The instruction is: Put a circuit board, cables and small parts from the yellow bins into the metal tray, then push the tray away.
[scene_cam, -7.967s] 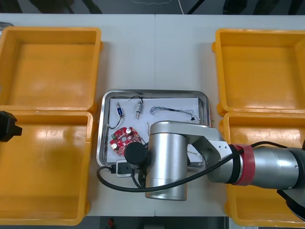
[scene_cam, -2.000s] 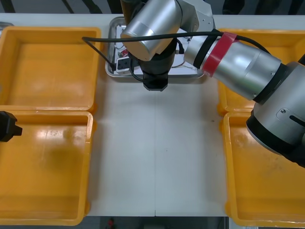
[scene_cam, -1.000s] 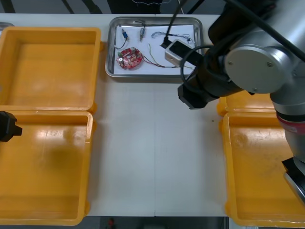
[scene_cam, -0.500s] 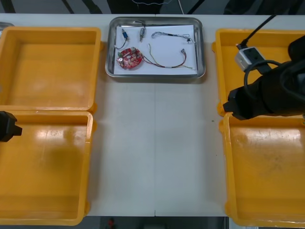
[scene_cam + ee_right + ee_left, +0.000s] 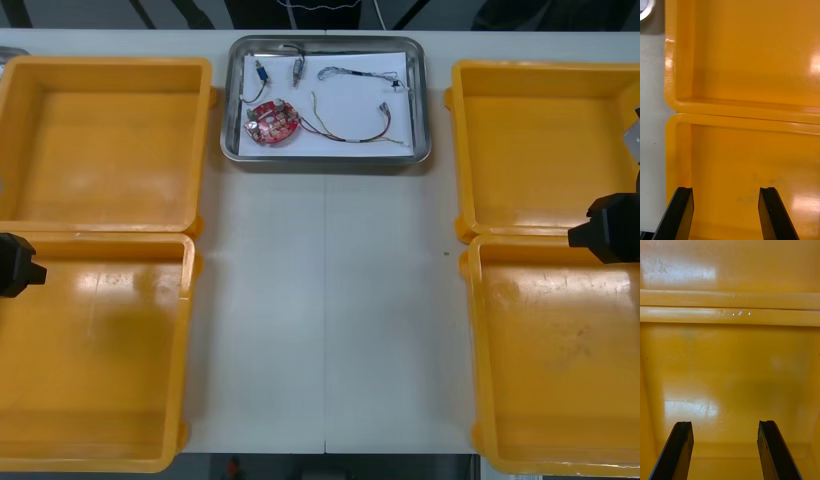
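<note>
Tray (image 5: pixel 327 160): one board (image 5: pixel 272 122), perhaps three cables (image 5: pixel 347 138).

Metal tray (image 5: pixel 326 157) sits at the far edge of the bench (image 5: pixel 325 300), between the left far bin (image 5: pixel 105 140) and the right far bin (image 5: pixel 540 150). In the tray, the circuit board (image 5: pixel 272 121) lies near-left, with small metal parts (image 5: pixel 259 72) behind it. A cable (image 5: pixel 345 137) runs just right of the board, and a second cable (image 5: pixel 345 72) lies behind that. The left near bin (image 5: pixel 95 350) and right near bin (image 5: pixel 555 360) sit directly before their far partners.
</note>
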Available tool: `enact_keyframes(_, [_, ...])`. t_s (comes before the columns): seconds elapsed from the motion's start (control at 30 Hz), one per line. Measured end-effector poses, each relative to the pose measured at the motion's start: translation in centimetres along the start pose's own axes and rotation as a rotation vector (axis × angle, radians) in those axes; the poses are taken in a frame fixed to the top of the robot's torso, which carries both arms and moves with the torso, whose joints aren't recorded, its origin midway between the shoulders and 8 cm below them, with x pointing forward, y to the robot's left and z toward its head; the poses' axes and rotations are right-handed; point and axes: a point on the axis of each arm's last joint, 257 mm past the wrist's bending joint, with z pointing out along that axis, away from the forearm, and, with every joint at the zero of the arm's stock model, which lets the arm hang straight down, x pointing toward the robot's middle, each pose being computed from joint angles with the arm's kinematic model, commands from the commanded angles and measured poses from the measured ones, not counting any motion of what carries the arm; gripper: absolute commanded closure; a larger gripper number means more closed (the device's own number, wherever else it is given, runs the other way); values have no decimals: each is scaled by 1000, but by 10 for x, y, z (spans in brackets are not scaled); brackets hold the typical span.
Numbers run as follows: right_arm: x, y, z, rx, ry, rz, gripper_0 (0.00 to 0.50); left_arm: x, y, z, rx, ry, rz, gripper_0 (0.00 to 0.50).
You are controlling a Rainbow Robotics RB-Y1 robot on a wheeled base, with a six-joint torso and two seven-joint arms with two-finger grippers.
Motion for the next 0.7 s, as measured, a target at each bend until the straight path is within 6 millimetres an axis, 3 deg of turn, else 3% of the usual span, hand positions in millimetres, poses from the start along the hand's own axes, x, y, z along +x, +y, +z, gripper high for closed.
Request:
enact_keyframes(0.2, [10,-24,1,51,6,44,0,0,0,0,0,0,0,0])
enact_keyframes(0.33, [19,-43,4,110,21,-34,0,0,0,0,0,0,0,0])
enact_keyframes(0.7, [30,-55,12,101,66,-14,0,0,0,0,0,0,0,0])
